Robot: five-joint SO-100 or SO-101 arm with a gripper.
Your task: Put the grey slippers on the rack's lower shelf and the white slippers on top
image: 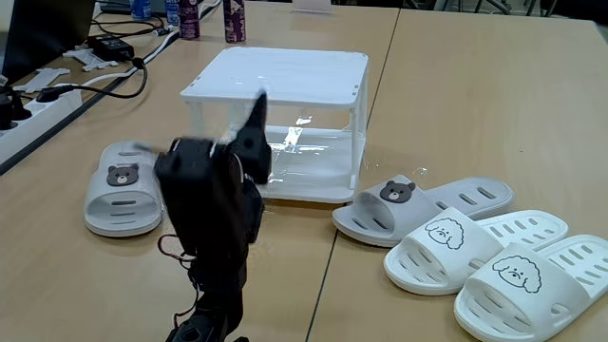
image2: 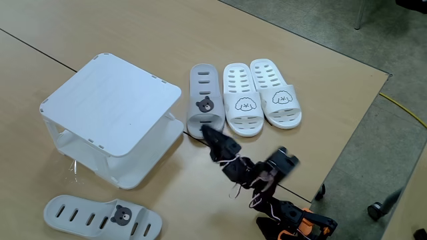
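Lying apart on the table [image2: 313,87], the grey slippers flank the rack [image2: 110,117] in a fixed view: one [image2: 203,97] at its 3 o'clock, long axis toward 12, toe toward 6; the other [image2: 100,217] at 6 o'clock, lengthwise across; both white slippers [image2: 260,97] lie parallel beside the first; the blurred claw [image2: 213,137] hovers at that slipper's toe, grip impossible to tell; cables [image: 104,57] and bottles [image: 233,19] sit behind in the other view.

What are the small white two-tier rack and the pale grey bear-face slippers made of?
The small white two-tier rack looks like glossy moulded plastic: its lower shelf reflects light. The pale grey bear-face slippers seem matte, rubbery foam, with thick soft-edged soles and slotted footbeds.
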